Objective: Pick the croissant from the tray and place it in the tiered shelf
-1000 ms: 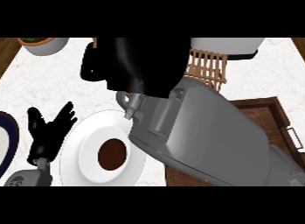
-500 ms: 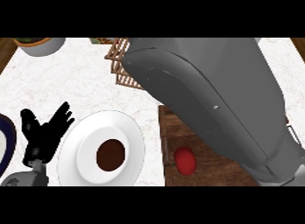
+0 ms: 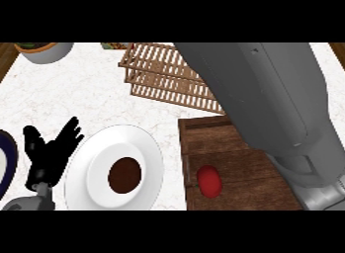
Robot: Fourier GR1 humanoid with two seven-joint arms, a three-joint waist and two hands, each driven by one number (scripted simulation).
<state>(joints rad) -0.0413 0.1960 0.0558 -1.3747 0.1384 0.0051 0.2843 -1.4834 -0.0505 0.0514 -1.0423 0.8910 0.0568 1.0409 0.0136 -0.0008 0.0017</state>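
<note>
The wooden slatted tiered shelf stands at the back of the counter, its slats bare where they show. In front of it lies the dark wooden tray, holding a red object. No croissant shows anywhere. My right forearm rises from the lower right corner across the tray and over the shelf's right side, hiding part of both. It runs out past the top edge, so the right hand is out of sight. My left hand rests open at the lower left, fingers up.
A white plate with a round brown item sits between the left hand and the tray. A dark blue plate shows at the left edge. A grey bowl stands at the back left.
My right arm has swung up and to the right, uncovering the shelf and the tray's left part. Its black hand, seen a second ago near the shelf, has left the view.
</note>
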